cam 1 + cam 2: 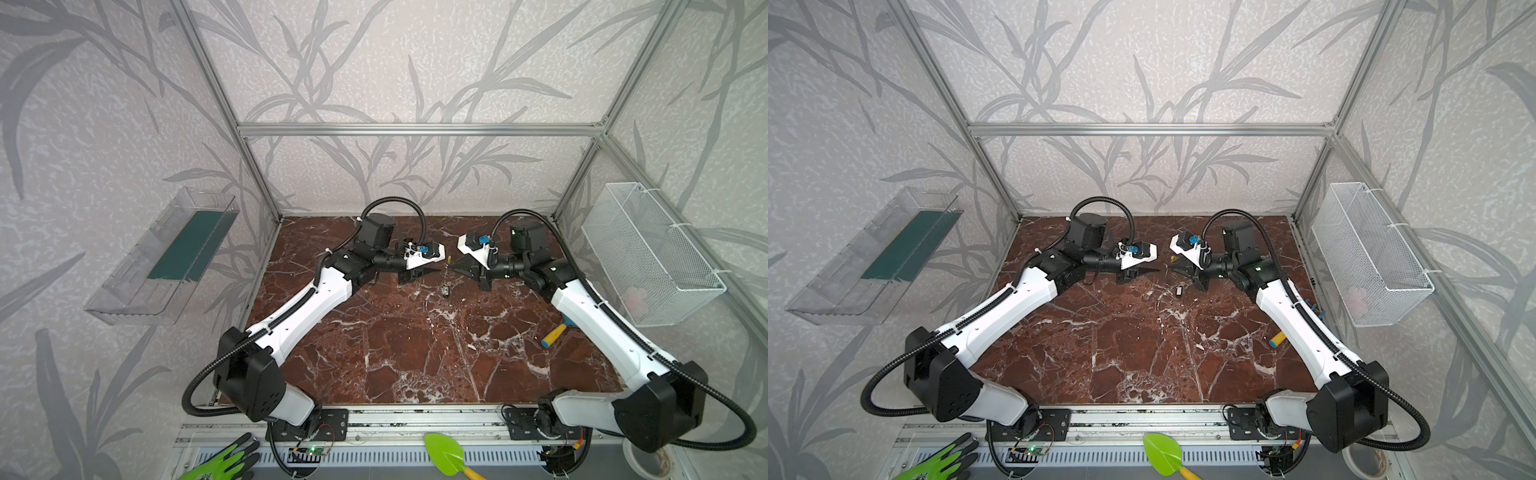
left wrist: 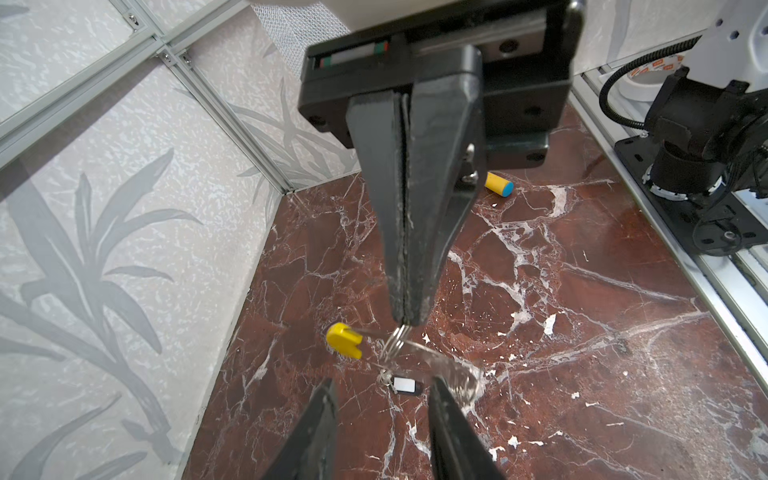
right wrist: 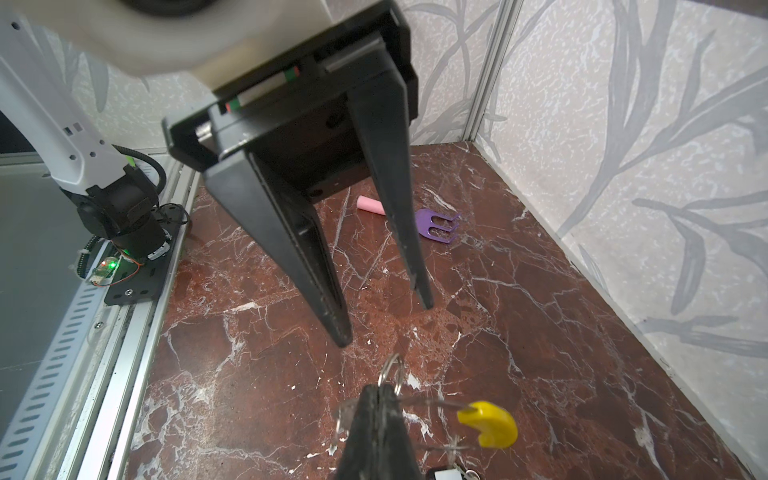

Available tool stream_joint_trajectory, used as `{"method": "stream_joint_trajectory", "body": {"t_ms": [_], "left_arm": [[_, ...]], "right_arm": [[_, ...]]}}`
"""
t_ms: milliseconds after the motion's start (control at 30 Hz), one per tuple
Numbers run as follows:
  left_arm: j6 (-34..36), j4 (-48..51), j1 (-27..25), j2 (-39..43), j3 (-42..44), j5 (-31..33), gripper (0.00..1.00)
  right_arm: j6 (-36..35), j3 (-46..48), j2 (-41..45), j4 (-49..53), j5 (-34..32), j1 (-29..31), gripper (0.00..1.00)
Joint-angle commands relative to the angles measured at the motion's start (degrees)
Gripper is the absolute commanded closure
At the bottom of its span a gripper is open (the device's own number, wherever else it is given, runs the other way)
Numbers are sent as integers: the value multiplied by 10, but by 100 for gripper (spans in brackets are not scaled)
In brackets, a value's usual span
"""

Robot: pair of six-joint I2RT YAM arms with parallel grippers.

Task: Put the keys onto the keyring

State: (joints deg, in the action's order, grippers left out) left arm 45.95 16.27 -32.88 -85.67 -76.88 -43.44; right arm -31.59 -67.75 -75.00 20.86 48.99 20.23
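Top views: in both top views the right gripper (image 1: 454, 266) is clenched on the keyring (image 1: 449, 258) and holds it above the marbled tabletop (image 1: 395, 353). The left gripper (image 1: 434, 271) faces it tip to tip, near but apart. The keys (image 1: 445, 291) lie on the tabletop just below the two grippers.

Left wrist view: the right gripper (image 2: 405, 320) pinches the keyring's coiled wire (image 2: 395, 343), with the yellow sleeve (image 2: 344, 340) out to one side. The left gripper (image 2: 383, 381) is released, its fingers (image 2: 320, 432) standing apart. Beyond them on the tabletop, the keys (image 2: 403, 384) carry a plain white tag. A tape roll (image 2: 636, 72) bears orange print (too small to read).

Right wrist view: the keyring (image 3: 392, 370) sticks out past the clamped right gripper (image 3: 378, 390). The left gripper (image 3: 385, 320) gapes opposite, with a red-white-green strip (image 3: 262, 89) on its body (colours only, no lettering legible). The keys (image 3: 446, 473) lie at the picture's edge.
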Motion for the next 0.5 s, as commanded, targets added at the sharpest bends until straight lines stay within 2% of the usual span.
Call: {"method": "stream_joint_trajectory", "body": {"t_ms": [0, 233, 333, 467], "left_arm": [[33, 17, -8, -11, -9, 5, 62], [34, 3, -12, -17, -10, 6, 64], [35, -1, -13, -18, -11, 0, 72], [41, 4, -13, -16, -11, -3, 87]], "right_arm": [[-6, -4, 16, -9, 22, 5, 100], [-15, -8, 13, -3, 29, 14, 100], [-16, -10, 11, 0, 28, 17, 100], [-19, -11, 8, -1, 22, 22, 100]]}}
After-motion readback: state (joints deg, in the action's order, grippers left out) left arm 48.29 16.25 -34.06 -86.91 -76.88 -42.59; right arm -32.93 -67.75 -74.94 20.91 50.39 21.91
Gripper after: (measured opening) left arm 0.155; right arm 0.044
